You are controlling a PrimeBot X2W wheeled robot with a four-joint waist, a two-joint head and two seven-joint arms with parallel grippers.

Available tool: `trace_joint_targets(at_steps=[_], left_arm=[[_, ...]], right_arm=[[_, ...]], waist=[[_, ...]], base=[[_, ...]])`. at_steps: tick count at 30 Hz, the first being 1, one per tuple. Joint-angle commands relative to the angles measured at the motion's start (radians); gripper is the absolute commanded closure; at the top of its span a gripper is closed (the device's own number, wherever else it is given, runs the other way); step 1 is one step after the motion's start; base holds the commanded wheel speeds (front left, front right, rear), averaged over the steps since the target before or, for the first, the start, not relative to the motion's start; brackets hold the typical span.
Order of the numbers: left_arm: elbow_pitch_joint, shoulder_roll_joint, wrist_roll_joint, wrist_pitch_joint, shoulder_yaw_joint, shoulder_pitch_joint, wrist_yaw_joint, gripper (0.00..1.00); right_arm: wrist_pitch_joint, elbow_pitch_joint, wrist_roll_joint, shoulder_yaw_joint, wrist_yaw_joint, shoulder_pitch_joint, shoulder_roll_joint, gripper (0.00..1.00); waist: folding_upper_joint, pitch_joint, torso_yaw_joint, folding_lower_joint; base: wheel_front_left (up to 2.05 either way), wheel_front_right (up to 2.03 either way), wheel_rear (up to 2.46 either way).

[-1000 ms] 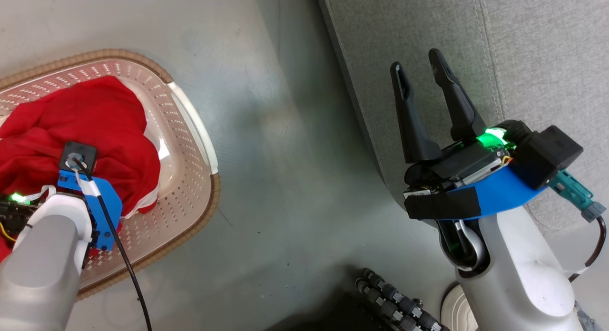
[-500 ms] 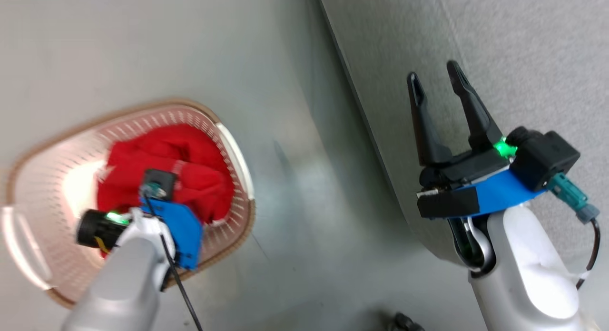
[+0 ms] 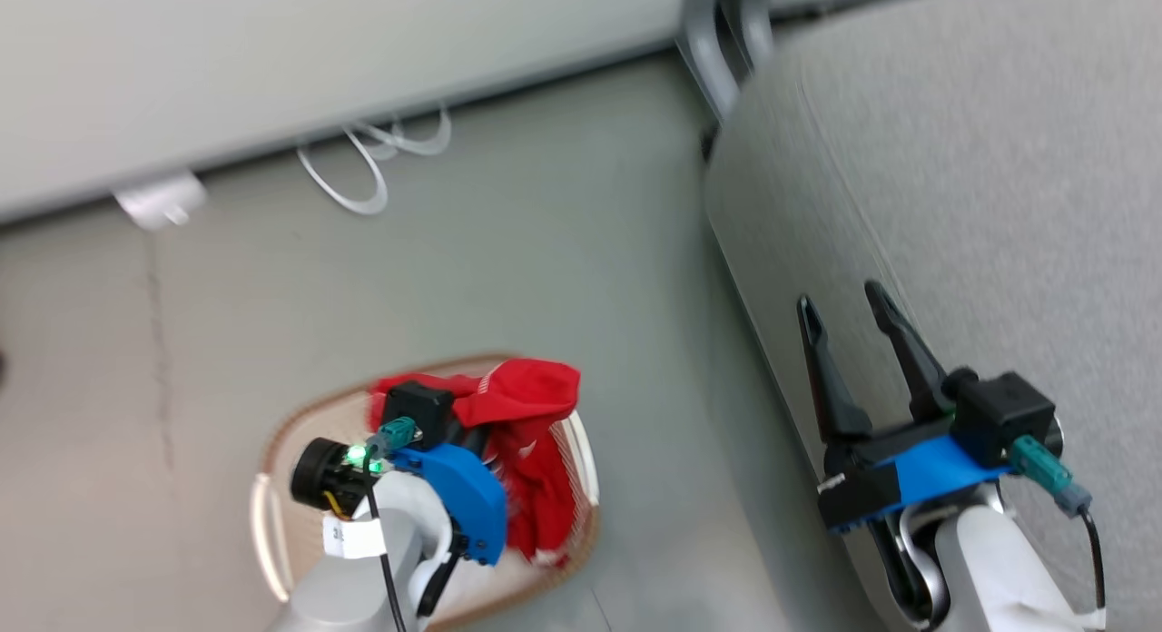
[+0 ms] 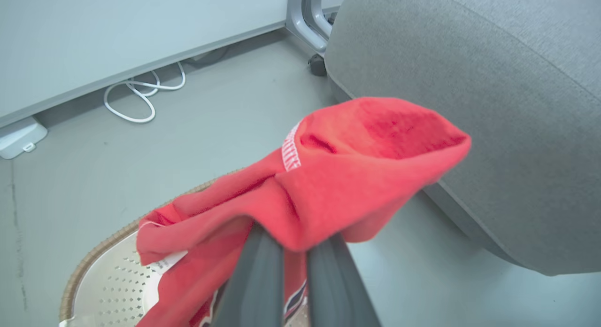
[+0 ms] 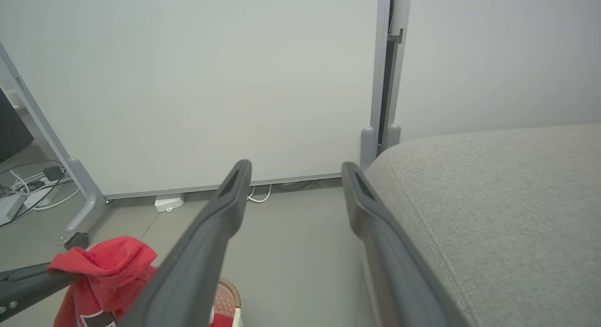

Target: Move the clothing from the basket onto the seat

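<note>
My left gripper (image 4: 295, 245) is shut on a bunched red jersey (image 4: 357, 167) with white striped trim, held up above the basket (image 4: 101, 284). The cloth drapes over the fingertips and hangs back down into the basket. In the head view the jersey (image 3: 531, 423) sits over the cream basket's brown rim (image 3: 272, 441), beside my left wrist. My right gripper (image 3: 840, 305) is open and empty, over the near edge of the grey seat (image 3: 999, 205). The right wrist view shows its spread fingers (image 5: 225, 209), the seat (image 5: 493, 200) at right and the jersey (image 5: 103, 261) at lower left.
White partition panels stand behind, on a grey metal leg with a caster (image 4: 318, 64) close to the seat's far corner. White cable loops (image 4: 141, 97) and a small white box (image 4: 19, 136) lie on the grey floor by the wall.
The head camera has swung up and away, so the whole picture shifted. My left gripper has risen out of the basket with the red jersey in it. The right gripper stays open.
</note>
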Motion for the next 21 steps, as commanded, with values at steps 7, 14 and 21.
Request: trace_joint_targets(at_steps=[7, 14, 21], left_arm=[[-0.098, -0.018, -0.062, -0.024, -0.056, 0.004, -0.008, 1.0], [-0.184, -0.024, -0.119, 0.012, -0.114, -0.073, -0.006, 1.0], [-0.212, -0.027, -0.159, 0.067, -0.135, -0.162, -0.006, 1.0]], right_arm=[[0.022, 0.005, -0.009, -0.012, 0.0, 0.087, -0.004, 0.0], [0.048, -0.014, 0.0, -0.008, 0.0, 0.141, -0.003, 0.0], [0.06, -0.025, 0.01, 0.002, 0.0, 0.166, -0.004, 0.0]], waist=[[-0.0001, -0.235, 0.129, 0.0004], [-0.0001, -0.292, 0.158, 0.0004], [-0.0001, -0.323, 0.166, 0.0004]], base=[[0.0, 0.0, 0.0], [0.0, 0.0, 0.0], [0.0, 0.0, 0.0]])
